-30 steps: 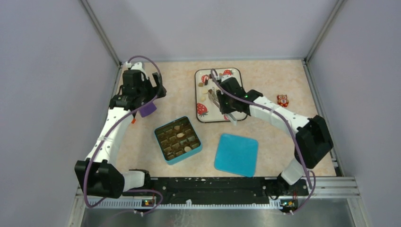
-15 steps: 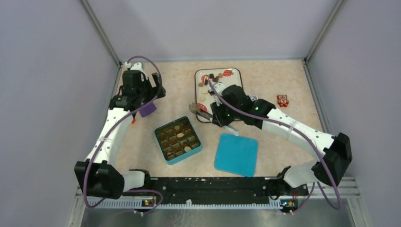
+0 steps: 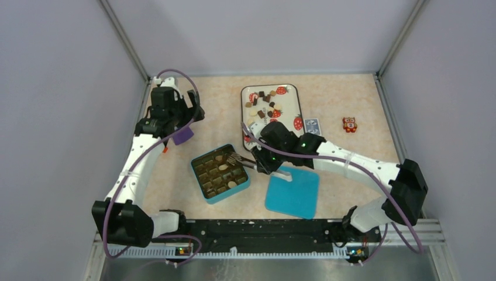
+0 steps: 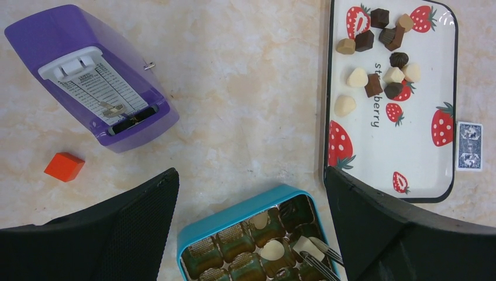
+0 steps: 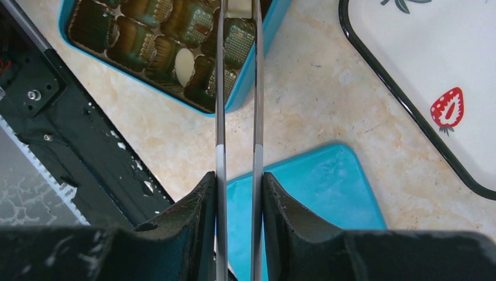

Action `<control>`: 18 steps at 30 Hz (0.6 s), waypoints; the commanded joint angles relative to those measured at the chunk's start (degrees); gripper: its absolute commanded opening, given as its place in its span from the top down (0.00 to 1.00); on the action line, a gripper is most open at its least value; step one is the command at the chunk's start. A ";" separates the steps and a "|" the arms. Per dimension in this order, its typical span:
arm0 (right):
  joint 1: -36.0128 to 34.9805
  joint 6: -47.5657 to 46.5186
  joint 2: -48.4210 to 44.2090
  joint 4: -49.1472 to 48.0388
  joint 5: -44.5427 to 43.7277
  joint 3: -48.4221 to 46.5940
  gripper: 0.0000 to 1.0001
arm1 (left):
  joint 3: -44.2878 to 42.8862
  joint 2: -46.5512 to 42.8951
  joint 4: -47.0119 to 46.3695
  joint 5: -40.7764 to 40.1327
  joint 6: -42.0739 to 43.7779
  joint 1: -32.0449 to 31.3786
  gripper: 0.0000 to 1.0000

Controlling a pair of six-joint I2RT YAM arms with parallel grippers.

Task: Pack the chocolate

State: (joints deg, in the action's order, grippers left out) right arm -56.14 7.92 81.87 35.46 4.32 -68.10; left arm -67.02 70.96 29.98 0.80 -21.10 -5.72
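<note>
Overhead, the left arm (image 3: 139,158) is folded back at the table's left side, its head above a purple metronome (image 3: 183,136). The right arm (image 3: 351,167) stretches low across the marbled beige tabletop (image 3: 216,111), and the right gripper (image 3: 261,162) aims metal tongs (image 3: 237,158) into the square teal box (image 3: 199,182). A few pale pieces lie in the box's brown cups. Most of the chocolate (image 3: 264,104) is scattered at the far end of the strawberry-printed tray (image 3: 289,137). The smooth, round-cornered teal lid (image 3: 292,190) lies flat just right of the box. A playing card (image 3: 313,124) and an orange owl figure (image 3: 349,124) lie further right.

From the left wrist, the left gripper (image 4: 251,175) stands wide apart with nothing between its black textured fingers (image 4: 117,228). It looks down on the translucent metronome, a red-orange cube (image 4: 64,166) and the glossy black-rimmed tray, where dark, tan and cream pieces cluster. The box's far corner shows below, with the tongs' tips over a cup next to a cream piece.

From the right wrist, the black fingers (image 5: 193,216) are clamped on the tongs' two thin steel strips, squeezing them nearly parallel. The strips run out over the box wall; something pale sits between their tips at the frame's edge, but I cannot tell whether it is held.
</note>
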 commanded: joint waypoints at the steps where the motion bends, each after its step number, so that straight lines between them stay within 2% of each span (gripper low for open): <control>1: -0.56 -0.83 0.56 -3.83 -1.17 0.46 0.96 | -0.02 -2.05 -2.09 -0.27 -0.52 0.18 0.01; 4: -0.62 -0.76 0.69 -4.65 -1.73 0.83 0.94 | -0.10 -2.05 -2.12 -0.27 -0.35 0.18 0.01; 9: -0.60 -0.63 1.08 -4.39 -1.94 0.49 0.76 | -0.21 -1.58 -2.33 -0.27 -0.25 0.18 0.01; 12: -0.58 -0.50 0.69 -4.29 -2.39 0.19 0.71 | -0.17 -1.33 -2.54 -0.27 -0.33 0.18 0.01; 18: -0.66 -0.36 -0.09 -4.11 -3.00 -0.55 0.69 | -0.10 -0.93 -2.81 -0.27 -0.34 0.18 0.01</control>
State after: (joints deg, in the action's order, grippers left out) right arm -56.14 7.88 83.02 33.82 2.76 -67.00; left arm -67.00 70.96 29.95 0.80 -21.12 -5.72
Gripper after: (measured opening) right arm 0.313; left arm 0.987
